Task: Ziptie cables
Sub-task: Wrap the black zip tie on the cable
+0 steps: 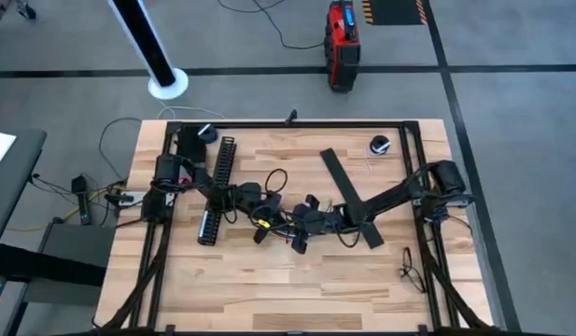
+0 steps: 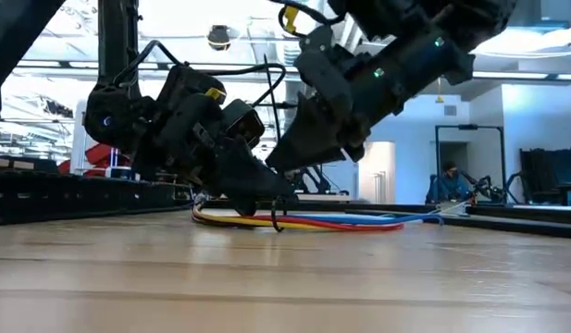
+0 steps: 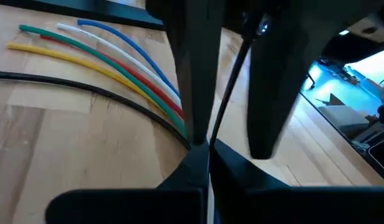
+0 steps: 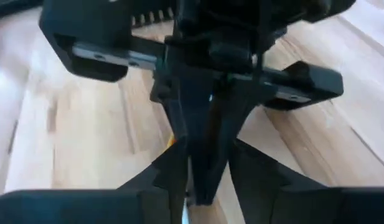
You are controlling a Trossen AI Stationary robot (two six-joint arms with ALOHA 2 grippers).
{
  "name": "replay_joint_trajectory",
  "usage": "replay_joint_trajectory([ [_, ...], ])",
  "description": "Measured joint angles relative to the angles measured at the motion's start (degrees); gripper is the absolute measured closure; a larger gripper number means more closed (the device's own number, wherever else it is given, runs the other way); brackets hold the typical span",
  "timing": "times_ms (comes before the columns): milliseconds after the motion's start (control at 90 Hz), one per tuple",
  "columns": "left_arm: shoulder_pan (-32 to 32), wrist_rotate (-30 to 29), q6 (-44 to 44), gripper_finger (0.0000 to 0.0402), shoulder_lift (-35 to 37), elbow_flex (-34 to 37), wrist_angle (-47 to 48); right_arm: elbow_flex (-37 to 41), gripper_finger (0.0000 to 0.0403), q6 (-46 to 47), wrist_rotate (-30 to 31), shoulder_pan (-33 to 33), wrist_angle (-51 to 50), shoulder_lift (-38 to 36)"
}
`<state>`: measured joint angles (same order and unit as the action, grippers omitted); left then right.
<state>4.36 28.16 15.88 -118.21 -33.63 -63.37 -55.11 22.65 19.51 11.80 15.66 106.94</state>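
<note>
A: Wood grain all around. Finding the cables (image 3: 117, 65) lying on the table (image 1: 269, 289) near its middle, fanning apart at the free ends and looking unbound there.

B: Seeing both arms working over them?

A: Seeing them meeting tip to tip at the centre. Pinching tight with the left tool (image 3: 208, 152) on a thin black strand (image 3: 232, 81) — judging that to be the tie. Straddling the same strand with the right tool (image 3: 229, 146), just beside the left tips, fingers standing apart and gripping nothing visibly.

B: Looping round the bundle yet?

A: Not managing to tell; hiding behind the fingers where strand and wires come together. Not spotting any cinched band along the visible run, though.

B: Sitting early in the job, then?

A: Judging so — holding the tie, probably handing it over or threading it, with the wires only loosely gathered. Leaving, by that reckoning: passing the tail through its head, pulling snug, letting go.
</note>
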Motion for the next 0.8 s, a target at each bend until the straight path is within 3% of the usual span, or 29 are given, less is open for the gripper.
replay_joint_trajectory([
  [144, 0.0, 0.3, 0.2, 0.0401, 0.0, 0.0, -0.3, 0.0, 0.0393, -2.6, 3.3, 0.4, 0.2, 0.0],
  [800, -0.8, 1.1, 2.1, 0.0401, 0.2, 0.0, 1.9, 0.2, 0.0403, -7.7, 9.5, 1.5, 6.4, 0.2],
])
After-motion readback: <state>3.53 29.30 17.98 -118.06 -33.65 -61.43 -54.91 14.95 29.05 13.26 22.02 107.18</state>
